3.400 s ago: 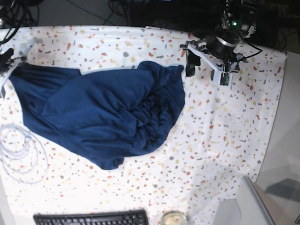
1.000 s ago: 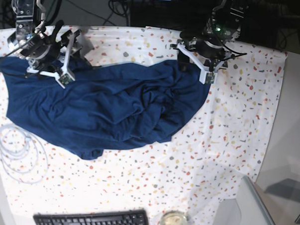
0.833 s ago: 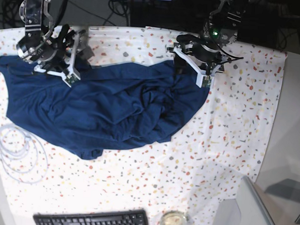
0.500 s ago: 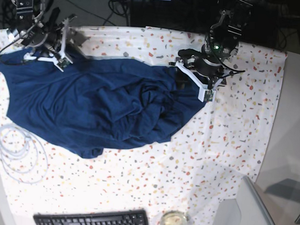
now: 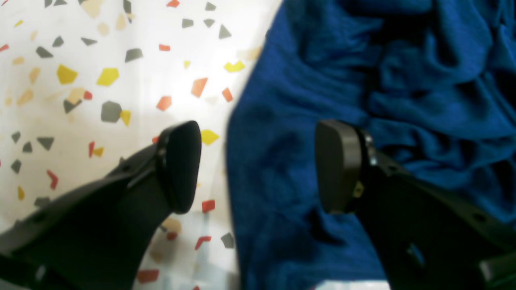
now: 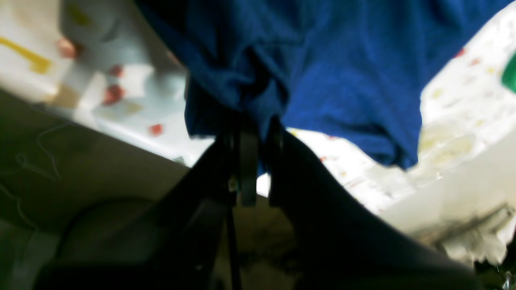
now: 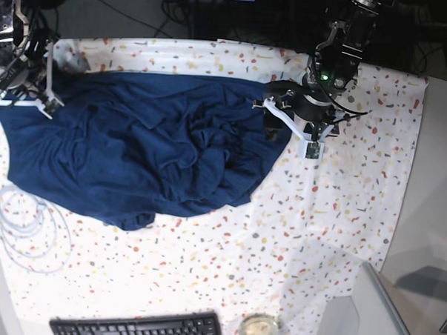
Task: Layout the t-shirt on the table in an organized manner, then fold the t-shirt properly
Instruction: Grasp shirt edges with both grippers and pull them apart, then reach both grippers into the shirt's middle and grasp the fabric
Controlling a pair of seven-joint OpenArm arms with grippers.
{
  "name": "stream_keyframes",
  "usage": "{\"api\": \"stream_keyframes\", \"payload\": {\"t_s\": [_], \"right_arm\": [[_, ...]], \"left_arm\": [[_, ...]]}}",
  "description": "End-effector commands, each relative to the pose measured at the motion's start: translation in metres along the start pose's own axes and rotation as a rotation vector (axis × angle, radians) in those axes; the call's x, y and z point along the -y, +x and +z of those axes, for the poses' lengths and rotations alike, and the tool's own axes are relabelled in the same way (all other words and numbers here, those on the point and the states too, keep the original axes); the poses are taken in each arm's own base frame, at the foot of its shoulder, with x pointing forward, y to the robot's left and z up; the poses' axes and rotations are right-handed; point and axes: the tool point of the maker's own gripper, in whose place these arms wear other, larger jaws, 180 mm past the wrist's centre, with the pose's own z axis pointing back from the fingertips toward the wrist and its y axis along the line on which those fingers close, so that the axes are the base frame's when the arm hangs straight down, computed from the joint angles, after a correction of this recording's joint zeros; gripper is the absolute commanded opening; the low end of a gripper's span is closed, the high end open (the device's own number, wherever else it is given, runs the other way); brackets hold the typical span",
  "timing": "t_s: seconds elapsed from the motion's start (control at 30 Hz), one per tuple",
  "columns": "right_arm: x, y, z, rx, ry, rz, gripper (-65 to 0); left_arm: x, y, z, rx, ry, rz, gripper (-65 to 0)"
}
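Observation:
The navy-blue t-shirt (image 7: 135, 145) lies crumpled and spread across the left and middle of the speckled table (image 7: 341, 202). My left gripper (image 7: 274, 127) is at the shirt's right edge. In the left wrist view it (image 5: 258, 167) is open, with the shirt's edge (image 5: 282, 161) between the two fingers (image 5: 179, 165). My right gripper (image 7: 59, 65) is at the table's far left corner. In the right wrist view it (image 6: 246, 133) is shut on a bunch of the t-shirt (image 6: 342, 80), held above the table's edge.
A coil of white cable (image 7: 28, 218) lies at the front left, just below the shirt. A black keyboard (image 7: 138, 328) and a glass jar (image 7: 259, 328) sit at the front edge. A plain grey surface (image 7: 434, 184) borders the table on the right.
My right gripper has pulled the shirt's upper edge left and back, stretching the top edge straighter. My left gripper has moved slightly forward along the shirt's right edge.

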Motion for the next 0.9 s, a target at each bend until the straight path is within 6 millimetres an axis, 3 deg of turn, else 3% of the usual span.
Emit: {"api": "stream_keyframes", "payload": {"t_s": [0.0,0.1,0.17,0.2,0.27,0.4,0.5,0.6,0.73,0.83,0.87], "right_arm": [[0.015,0.003,0.011,0.004,-0.050,-0.002,-50.4],[0.021,0.017,0.033,0.054,-0.103,-0.015,-30.0],[0.026,0.023,0.048,0.095,-0.139,-0.030,-20.1],[0.027,0.027,0.052,0.115,-0.148,-0.046,-18.2],[0.036,0.035,0.055,0.150,-0.165,-0.095,-19.2],[0.060,0.070,0.051,0.277,-0.171,-0.226,-19.8],[0.102,0.090,0.041,0.338,-0.177,-0.362,-20.0],[0.128,0.111,0.020,0.365,-0.115,-0.448,-20.0],[0.136,0.115,-0.008,0.319,-0.030,-0.465,-25.8],[0.126,0.113,-0.014,0.297,-0.013,-0.439,-37.5],[0.121,0.113,-0.016,0.288,-0.005,-0.424,-42.6]], "left_arm": [[0.004,0.018,0.003,0.055,-0.013,-0.003,-23.2],[0.012,0.022,0.012,0.075,-0.032,0.008,-23.2],[0.019,0.030,0.017,0.100,-0.045,0.016,-23.2],[0.022,0.033,0.019,0.109,-0.051,0.022,-23.2],[0.023,0.030,0.020,0.103,-0.053,0.026,-23.2],[0.020,0.027,0.016,0.095,-0.043,0.033,-23.2],[0.032,0.055,0.007,0.149,-0.061,0.061,-23.2],[0.043,0.074,-0.010,0.166,-0.070,0.085,-23.2],[0.089,0.083,-0.036,0.138,-0.146,0.054,-23.2],[0.119,0.069,-0.045,0.088,-0.206,-0.020,-24.2],[0.124,0.061,-0.047,0.069,-0.213,-0.043,-27.3]]}}
